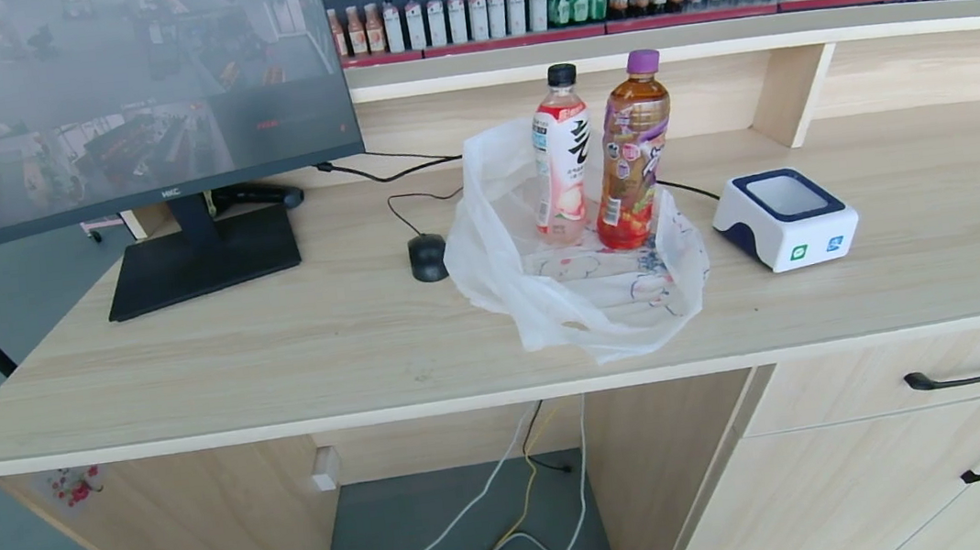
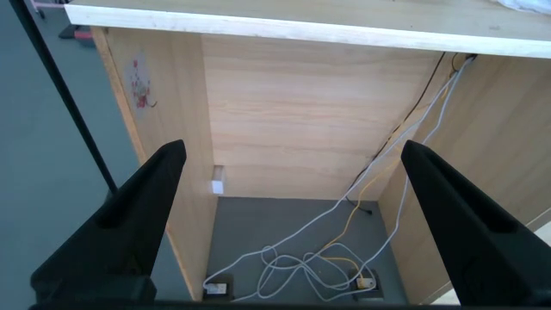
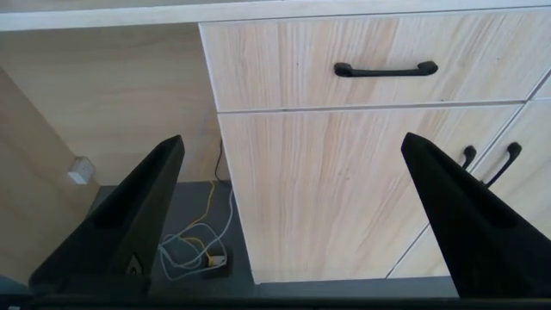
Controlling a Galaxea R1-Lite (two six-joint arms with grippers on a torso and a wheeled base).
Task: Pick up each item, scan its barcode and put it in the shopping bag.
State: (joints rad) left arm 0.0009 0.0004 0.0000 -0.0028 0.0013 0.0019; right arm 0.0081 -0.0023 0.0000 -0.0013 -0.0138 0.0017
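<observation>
A pink peach-drink bottle [image 1: 560,156] with a black cap and a brown tea bottle [image 1: 633,157] with a purple cap stand upright inside the open white plastic shopping bag [image 1: 548,296] on the wooden counter [image 1: 278,354]. To their right sits the white and blue barcode scanner [image 1: 783,217]. My left gripper [image 2: 293,207] hangs open below the counter's front edge, facing the open knee space with cables. My right gripper [image 3: 293,207] is open too, low in front of the drawer fronts [image 3: 362,77], holding nothing.
A monitor [image 1: 109,88] on a black stand fills the counter's left; a black mouse [image 1: 427,256] lies beside the bag. A raised shelf [image 1: 703,38] runs behind, with bottle racks beyond. Cables [image 2: 318,258] lie on the floor under the counter.
</observation>
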